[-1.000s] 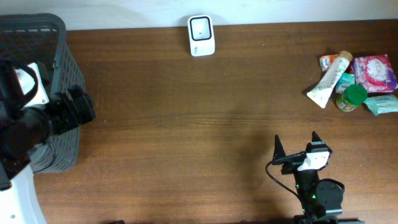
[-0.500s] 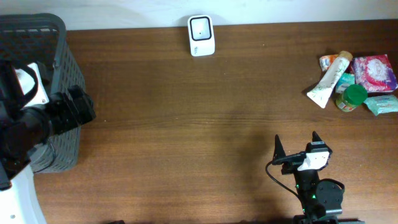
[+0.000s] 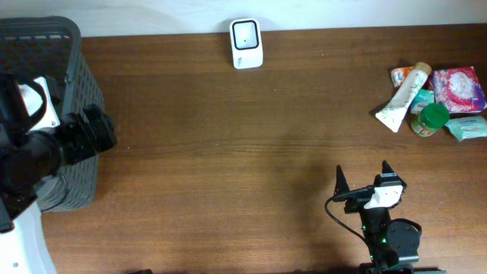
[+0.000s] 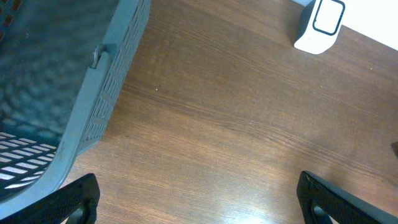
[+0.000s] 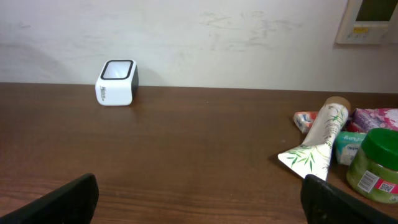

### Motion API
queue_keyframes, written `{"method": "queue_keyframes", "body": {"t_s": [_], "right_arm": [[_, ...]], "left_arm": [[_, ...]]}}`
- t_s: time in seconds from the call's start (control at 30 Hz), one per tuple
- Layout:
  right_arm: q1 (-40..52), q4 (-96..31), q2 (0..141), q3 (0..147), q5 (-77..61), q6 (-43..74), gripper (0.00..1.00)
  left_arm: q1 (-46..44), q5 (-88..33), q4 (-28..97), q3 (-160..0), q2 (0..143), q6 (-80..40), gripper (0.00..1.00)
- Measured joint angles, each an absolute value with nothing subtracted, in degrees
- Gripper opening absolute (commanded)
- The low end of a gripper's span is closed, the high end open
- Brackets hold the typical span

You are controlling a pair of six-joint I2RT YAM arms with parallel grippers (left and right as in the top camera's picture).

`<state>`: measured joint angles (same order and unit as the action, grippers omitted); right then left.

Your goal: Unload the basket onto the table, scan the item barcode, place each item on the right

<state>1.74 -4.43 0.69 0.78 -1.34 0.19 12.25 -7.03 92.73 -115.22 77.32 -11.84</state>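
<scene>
The white scanner (image 3: pixel 246 43) stands at the back edge of the brown table (image 3: pixel 228 152). The things to scan lie in a small heap far to the right of the scanner: a white tube (image 3: pixel 403 97), a jar with a green lid (image 3: pixel 431 119) and a pink packet (image 3: pixel 459 87). The right hand (image 3: pixel 363 176) is nearer the front than the scanner and off to its right. Its fingers are wide apart and hold nothing. Far left of the scanner are a gray basket (image 3: pixel 76 46) and the left hand (image 4: pixel 199 208), fingers wide apart too, holding nothing

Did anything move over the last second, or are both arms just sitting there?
Nothing visibly changed. The left gripper and right gripper are open and empty as before. The scanner, the basket, the tube and the green-lidded jar lie where they were.
</scene>
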Motion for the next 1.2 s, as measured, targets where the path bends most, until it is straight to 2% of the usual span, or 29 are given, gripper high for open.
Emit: {"method": "queue_keyframes", "body": {"t_s": [0.43,0.67,0.87,0.97,1.13,1.17,1.2], "right_arm": [[1.74,-4.43,0.69,0.78,-1.34,0.19,0.99],[1.74,-4.43,0.69,0.78,-1.32,0.21,0.99],[1.74,-4.43,0.69,0.78,-1.32,0.19,0.99],[1.74,-4.4,0.69,0.78,-1.32,0.16,0.99],[1.67,-4.4,0.69,0.78,-1.32,0.19,0.99],[1.67,-4.4,0.69,0.78,-1.32,0.19,0.99],[1.67,-4.29,0.71,0.78,-1.32,0.21,0.99]], "left_arm": [[12.25,-7.05,95.2,-115.22,77.32,-11.84,0.99],[11.49,-11.38,94.52,-115.13,76.58,-11.88,0.99],[2.44,-13.21,78.78,-106.19,68.12,-11.88,0.99],[0.34,-13.76,68.6,-93.95,62.52,-11.03,0.99],[-2.61,-19.18,38.92,-62.7,49.32,-2.83,0.99],[-2.81,-19.75,38.3,-59.05,47.09,-2.26,0.99],[-2.92,-20.01,31.81,-54.52,44.38,-1.83,0.99]]}}
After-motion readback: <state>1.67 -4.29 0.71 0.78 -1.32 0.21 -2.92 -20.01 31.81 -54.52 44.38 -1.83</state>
